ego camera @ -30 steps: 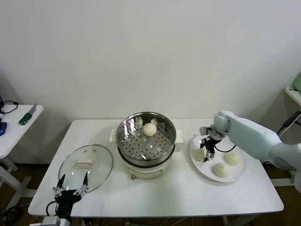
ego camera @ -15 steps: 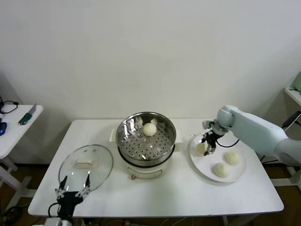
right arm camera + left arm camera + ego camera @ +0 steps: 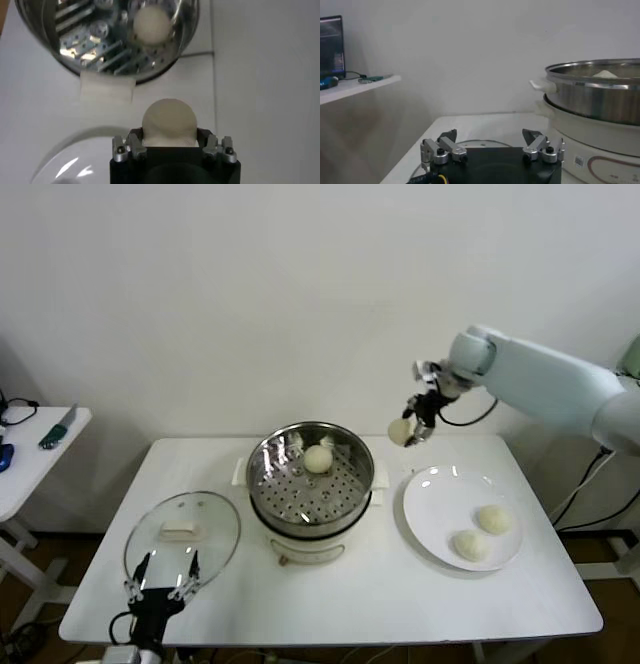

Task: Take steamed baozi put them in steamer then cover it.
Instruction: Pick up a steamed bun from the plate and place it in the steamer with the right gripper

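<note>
- While the right gripper (image 3: 412, 424) hangs raised between plate and steamer, its fingers (image 3: 131, 144) are clamped on one bun (image 3: 169, 122), lifted clear, presumably so it passes over the steamer's rim.
- Steamer (image 3: 283, 446): beside and below those fingers, uncovered on its white base; one bun (image 3: 318, 458) lies on the perforated floor toward the back.
- Plate (image 3: 431, 519): below the fingers on the surface (image 3: 370, 594); two buns (image 3: 491, 519) (image 3: 468, 545) wait there.
- Lid (image 3: 183, 533): flat on the surface, just ahead of the left gripper (image 3: 161, 591), set aside to leave the steamer accessible.
- Left gripper: idle at the near edge, fingers (image 3: 440, 149) apart, likely placed to take the lid.
</note>
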Controlling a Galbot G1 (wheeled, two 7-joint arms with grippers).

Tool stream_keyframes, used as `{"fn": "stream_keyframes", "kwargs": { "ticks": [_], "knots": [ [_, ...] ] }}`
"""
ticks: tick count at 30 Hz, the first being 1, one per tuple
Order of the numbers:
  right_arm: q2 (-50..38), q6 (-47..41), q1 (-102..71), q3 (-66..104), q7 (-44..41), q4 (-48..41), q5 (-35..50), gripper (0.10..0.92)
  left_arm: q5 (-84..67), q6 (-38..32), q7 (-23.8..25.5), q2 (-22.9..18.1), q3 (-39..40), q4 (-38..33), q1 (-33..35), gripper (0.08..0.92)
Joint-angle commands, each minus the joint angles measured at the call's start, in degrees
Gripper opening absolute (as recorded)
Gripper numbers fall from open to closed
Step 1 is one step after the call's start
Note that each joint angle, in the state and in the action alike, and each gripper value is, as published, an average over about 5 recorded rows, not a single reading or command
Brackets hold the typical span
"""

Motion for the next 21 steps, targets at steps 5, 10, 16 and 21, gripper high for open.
{"fn": "stream_keyframes", "kwargs": {
  "ticks": [5,10,16,21],
  "knots": [
    [15.9,-3.2,7.2,-6.1,3.4,0.9,13.8,0.695,4.0,-0.8,-0.2,-0.1,0.4,-1.1,0.0,0.823],
    [20.3,-4.4,4.0,-6.4,4.9,0.5,14.5,0.695,3.3,-0.5,-0.1,0.6,0.3,-1.4,-0.2,0.823],
    [23.3,-5.1,0.3,-8.4,6.1,0.6,14.6,0.696,3.3,-0.4,0.5,1.0,0.2,-1.4,-0.5,0.823],
    [24.5,-5.5,-2.9,-9.8,6.9,0.0,14.0,0.696,3.4,-0.4,1.0,1.1,0.0,-1.1,-0.9,0.823]
  ]
}}
